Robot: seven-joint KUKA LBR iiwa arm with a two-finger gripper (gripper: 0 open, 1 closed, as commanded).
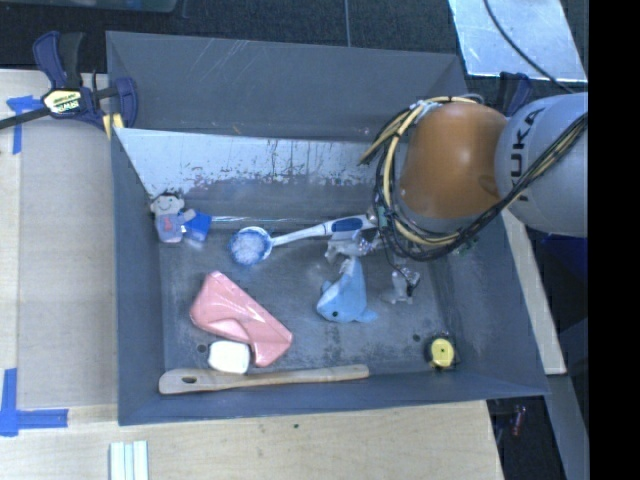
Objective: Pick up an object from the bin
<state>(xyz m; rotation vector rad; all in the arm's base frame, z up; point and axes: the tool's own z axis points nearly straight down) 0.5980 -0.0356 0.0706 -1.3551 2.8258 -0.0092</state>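
Down low in the grey bin, under the orange cover of the arm: the gripper. Wide open, with nothing between its fingers. Hangs just up and right of the blue fish toy, with one finger right at the top of that toy. Touching or not, hard to tell.

Up and left of the blue fish toy, close by: a brush with a white handle and a round blue head.

Far left of the blue fish toy and a bit up: a tiny doll with a small blue bit beside it.

Left of the blue fish toy and a bit down: a soft pink thing, with a white block touching its low end.

Below the blue fish toy, flat along the near wall: a long wooden stick.

Down and right of the blue fish toy, well apart: a little yellow round thing.
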